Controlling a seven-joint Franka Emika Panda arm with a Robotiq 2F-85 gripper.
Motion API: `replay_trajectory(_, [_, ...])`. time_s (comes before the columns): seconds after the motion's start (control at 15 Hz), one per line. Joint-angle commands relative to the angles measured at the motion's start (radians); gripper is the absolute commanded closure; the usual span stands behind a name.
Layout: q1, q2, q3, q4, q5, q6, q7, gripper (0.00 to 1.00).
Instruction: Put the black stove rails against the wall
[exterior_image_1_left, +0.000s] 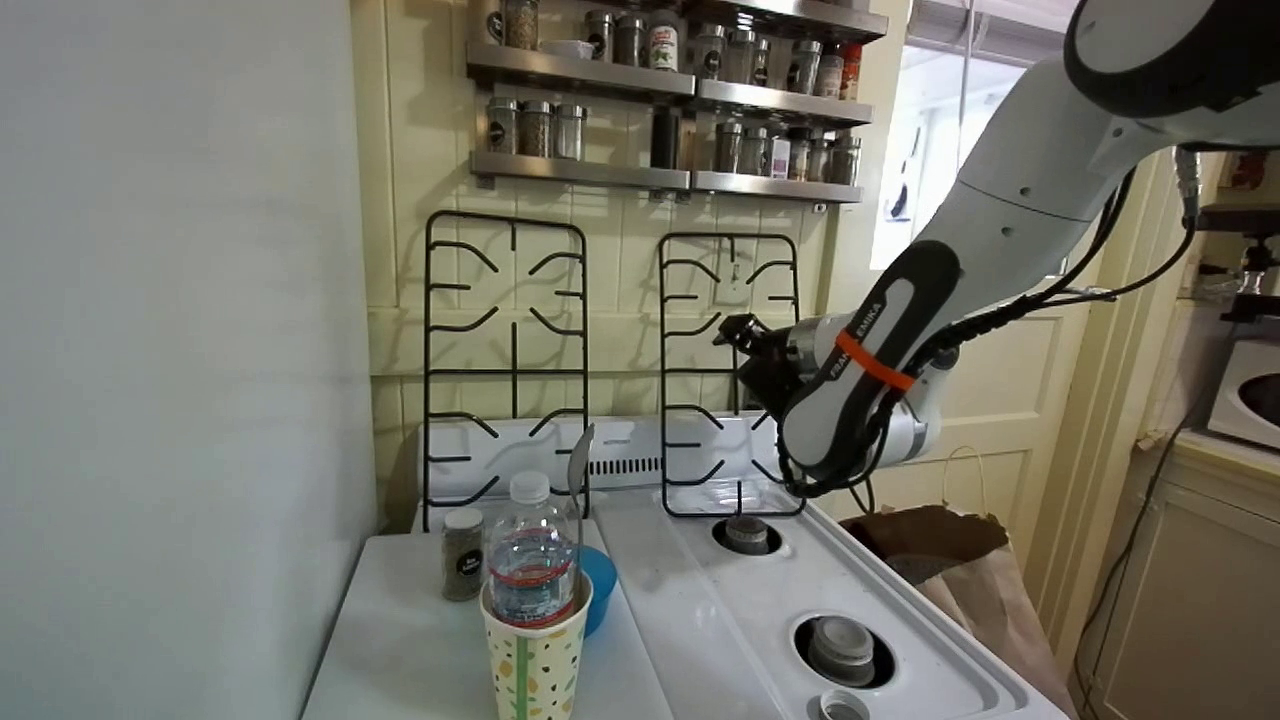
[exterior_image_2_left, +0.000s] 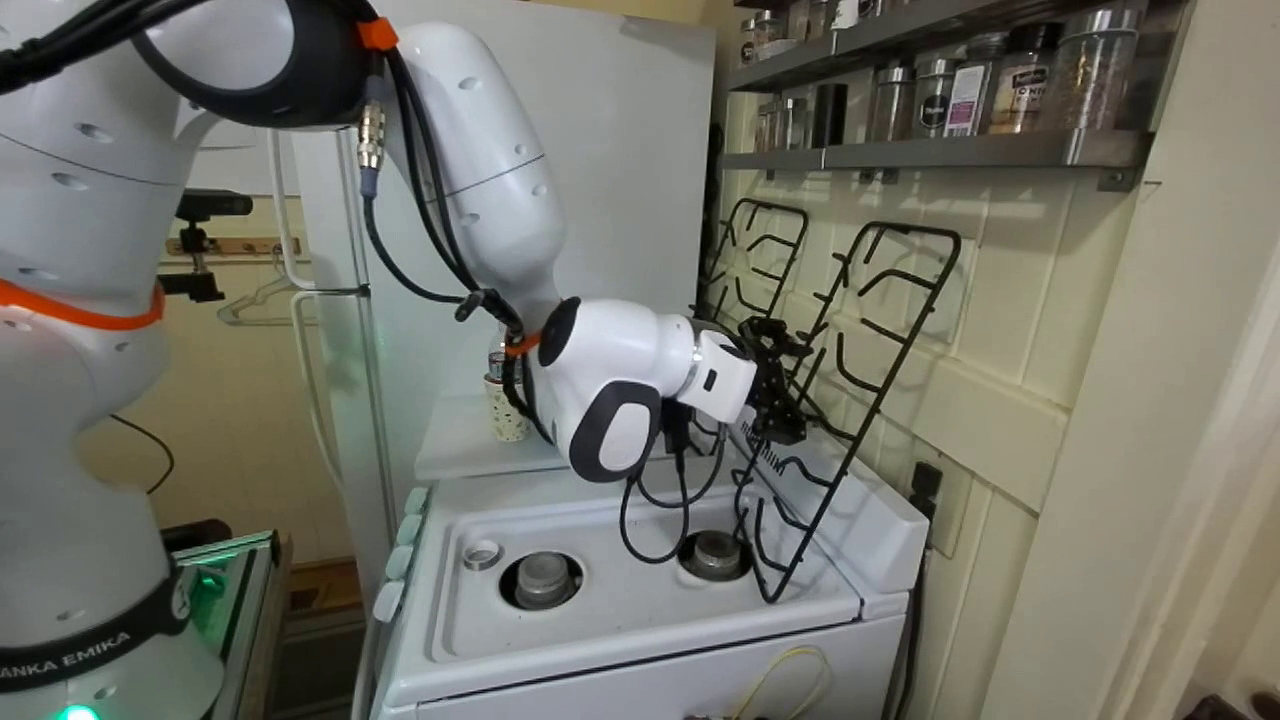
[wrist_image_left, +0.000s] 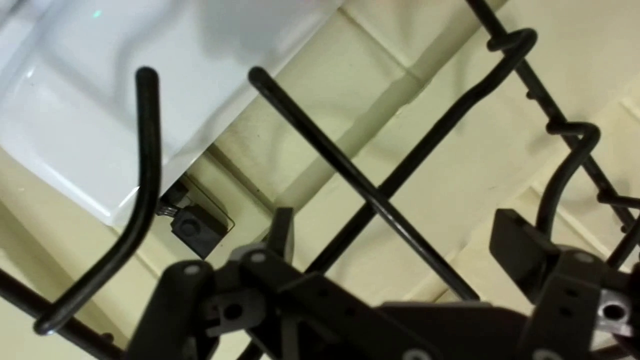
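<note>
1. Along the robot arm (exterior_image_1_left: 1020, 200), "FRANKA EMIKA" can be read beside an orange strap (exterior_image_1_left: 875, 362); in an exterior view, "ANKA EMIKA" shows on the base band (exterior_image_2_left: 95, 650).
2. Lettering on the jars (exterior_image_1_left: 536, 130) upon the metal shelves (exterior_image_1_left: 580, 172) and on the clear bottle (exterior_image_1_left: 530, 560) is too small to read.
3. Both black stove rails (exterior_image_1_left: 515, 372) stand on end at the back of the white stove (exterior_image_1_left: 690, 590), tilted toward the cream wall (exterior_image_1_left: 625, 270); whether their tops touch it, I cannot tell.
4. The gripper (wrist_image_left: 398, 232) is at the rail (exterior_image_1_left: 700, 371) farther from the tall white panel (exterior_image_1_left: 180, 360), its fingers (wrist_image_left: 517, 250) spread wide. Bars (wrist_image_left: 378, 195) cross the gap in the wrist view; contact cannot be judged.
5. Before the rail nearer that panel, the bottle and a metal spoon (exterior_image_1_left: 580, 462) stand in a patterned cup (exterior_image_1_left: 535, 670), with a blue container (exterior_image_1_left: 600, 590) and a lidded jar (exterior_image_1_left: 462, 560) near it. In an exterior view, bottle and spoon hide part of this rail.
6. An outlet plate (exterior_image_1_left: 735, 288) sits behind the rail by the gripper; a paper bag (exterior_image_1_left: 985, 600) stands beside the stove.
</note>
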Motion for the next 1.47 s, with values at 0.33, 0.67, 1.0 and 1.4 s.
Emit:
replay_trajectory(0.33, [-0.011, -0.087, 0.021, -0.062, -0.004, -0.209, -0.011, 0.00])
replay_trajectory(0.67, [-0.024, -0.236, 0.009, -0.215, -0.121, -0.190, -0.007, 0.00])
replay_trajectory(1.0, [-0.134, -0.362, 0.045, -0.356, -0.447, -0.112, 0.041, 0.00])
replay_trajectory(1.4, [-0.084, -0.355, -0.056, -0.351, -0.726, 0.090, 0.185, 0.00])
